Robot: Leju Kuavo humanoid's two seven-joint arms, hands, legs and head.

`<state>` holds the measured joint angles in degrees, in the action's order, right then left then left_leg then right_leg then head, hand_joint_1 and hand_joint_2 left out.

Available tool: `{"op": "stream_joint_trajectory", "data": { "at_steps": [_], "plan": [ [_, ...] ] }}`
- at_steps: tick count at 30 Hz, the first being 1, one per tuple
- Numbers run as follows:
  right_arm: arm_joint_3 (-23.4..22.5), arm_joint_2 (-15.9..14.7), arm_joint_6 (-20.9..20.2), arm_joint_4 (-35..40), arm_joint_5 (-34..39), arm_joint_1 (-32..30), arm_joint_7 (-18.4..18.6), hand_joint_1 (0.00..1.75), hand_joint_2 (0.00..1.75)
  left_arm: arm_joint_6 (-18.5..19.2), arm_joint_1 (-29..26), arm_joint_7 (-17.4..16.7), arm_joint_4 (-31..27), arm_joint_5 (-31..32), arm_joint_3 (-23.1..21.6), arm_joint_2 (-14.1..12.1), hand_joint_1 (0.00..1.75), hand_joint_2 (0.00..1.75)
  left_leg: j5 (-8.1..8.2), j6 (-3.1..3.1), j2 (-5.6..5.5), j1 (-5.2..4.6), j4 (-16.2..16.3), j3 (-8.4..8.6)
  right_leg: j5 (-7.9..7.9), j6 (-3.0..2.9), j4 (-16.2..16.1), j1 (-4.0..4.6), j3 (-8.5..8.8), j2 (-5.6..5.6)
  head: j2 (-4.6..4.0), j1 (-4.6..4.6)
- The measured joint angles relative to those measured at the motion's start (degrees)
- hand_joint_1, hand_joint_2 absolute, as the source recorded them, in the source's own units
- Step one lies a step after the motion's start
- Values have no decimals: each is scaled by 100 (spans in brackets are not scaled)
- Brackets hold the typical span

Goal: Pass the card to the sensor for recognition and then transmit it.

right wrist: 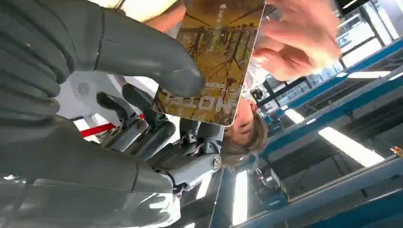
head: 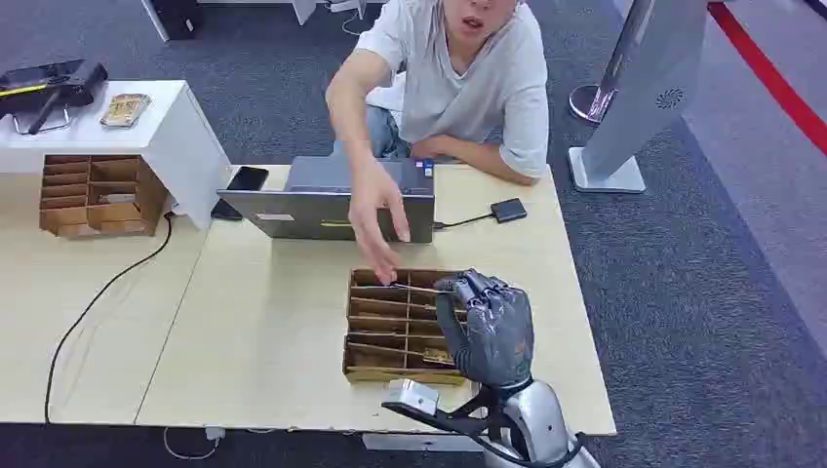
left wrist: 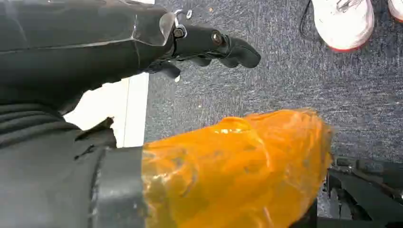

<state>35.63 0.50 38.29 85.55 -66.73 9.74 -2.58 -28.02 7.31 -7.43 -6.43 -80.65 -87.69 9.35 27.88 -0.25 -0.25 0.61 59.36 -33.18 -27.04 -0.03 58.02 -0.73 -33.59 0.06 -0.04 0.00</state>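
The right robot hand point(right wrist: 119, 95) holds the card point(right wrist: 214, 61) between thumb and fingers, its long axis pointing toward the person's hand point(right wrist: 297, 40), which touches the far edge.

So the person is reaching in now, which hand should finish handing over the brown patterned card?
The right hand. It already pinches the brown patterned card above the cardboard slotted organiser, and the person's hand is close to it. The left hand hangs over grey carpet, holding nothing.

Right robot hand point(head: 491, 327) raised, gripping
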Motion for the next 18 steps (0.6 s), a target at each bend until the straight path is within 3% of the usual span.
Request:
{"op": "stream_joint_trajectory", "data": {
  "at_steps": [4,10,15,18],
  "plan": [
    [39,0,-2,-2,235,22,-74,175,175,-2,0,2,0,-17,0,0,0,0,0,0,0,0,0,0,0,0,0,0,0,0,0,0],
    [168,0,-85,11,1336,22,-530,175,175,-7,0,17,0,-59,0,2,0,0,0,0,0,0,0,0,0,0,0,0,0,0,0,-2],
    [256,-13,-562,166,2779,-56,-1190,175,175,-13,-2,37,0,-79,0,2,0,0,0,0,0,0,0,0,0,0,0,0,0,0,0,0],
    [275,-20,-686,251,3075,-103,-1318,175,175,-13,-2,37,0,-81,0,2,0,0,0,0,0,0,0,0,0,0,0,0,0,0,0,0]
  ]
}}
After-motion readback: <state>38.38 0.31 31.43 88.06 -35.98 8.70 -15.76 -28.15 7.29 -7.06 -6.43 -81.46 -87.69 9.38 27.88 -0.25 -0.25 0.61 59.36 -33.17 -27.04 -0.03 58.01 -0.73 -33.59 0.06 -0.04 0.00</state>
